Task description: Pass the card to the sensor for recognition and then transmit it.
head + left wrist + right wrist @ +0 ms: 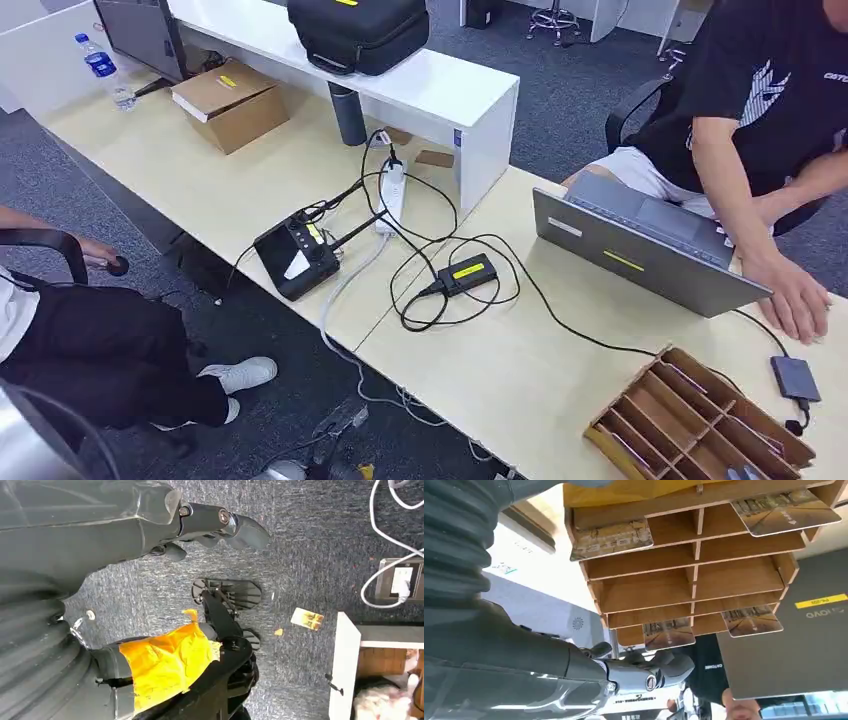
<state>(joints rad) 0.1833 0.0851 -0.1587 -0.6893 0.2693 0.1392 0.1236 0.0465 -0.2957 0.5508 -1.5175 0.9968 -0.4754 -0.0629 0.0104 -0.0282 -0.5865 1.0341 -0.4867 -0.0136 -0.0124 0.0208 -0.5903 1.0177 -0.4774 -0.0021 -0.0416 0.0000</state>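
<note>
Right robot hand (644, 672) — fingers apart, holding nothing — lies just beside the wooden rack (694, 580); nearest card (669, 634) at its 12 o'clock, long axis along the slot.

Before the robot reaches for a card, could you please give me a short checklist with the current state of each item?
1. Cards available in the wooden rack: ok, several cards sit in its slots.
2. Right hand free: ok, it holds nothing and is near the rack.
3. Left hand free: ok, it holds nothing and hangs over the carpet.
4. Sensor reachable: ok, the small flat black box by the rack lies uncovered on the table, cable attached.
5. Workspace free of people: not ok, a person's hand rests by the laptop close to the rack.
6. Sensor powered: cannot tell.
</note>
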